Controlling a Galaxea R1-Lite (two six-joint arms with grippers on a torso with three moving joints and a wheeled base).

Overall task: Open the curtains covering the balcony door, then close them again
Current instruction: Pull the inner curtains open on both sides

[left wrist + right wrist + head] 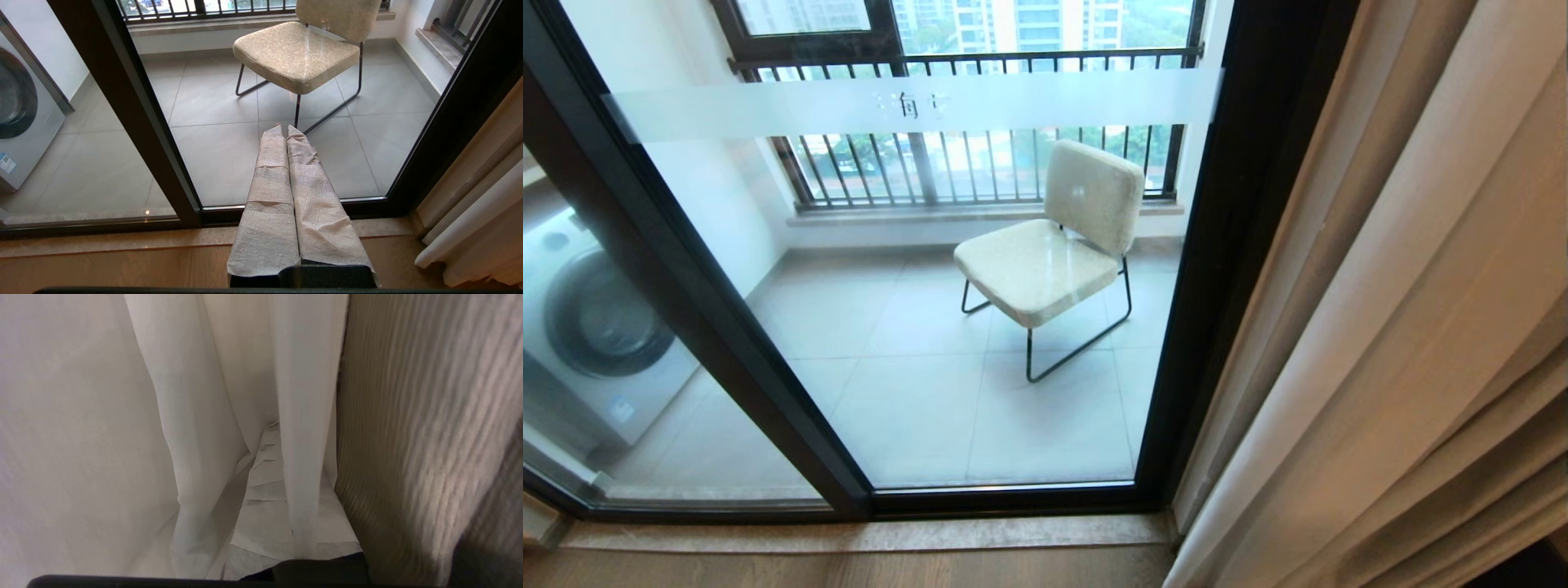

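Curtains [1380,327]: gathered in beige pleats beside the door's right frame, glass uncovered; sheer white layer [196,428] hangs in folds directly ahead of the right gripper, woven heavy layer [429,416] alongside it.
Balcony door [931,343]: glass panels in dark frames, frosted band [915,102] across; beyond the left gripper's tips.
Right gripper [271,457]: paper-wrapped fingers pressed together, buried among sheer folds; fabric drapes over them, probably nothing pinched, view poor.
Left gripper [286,134]: wrapped fingers clenched together, empty, pointing at the glass over the sill.
Beyond door: chair [1054,253], washing machine [596,327], railing [964,61].
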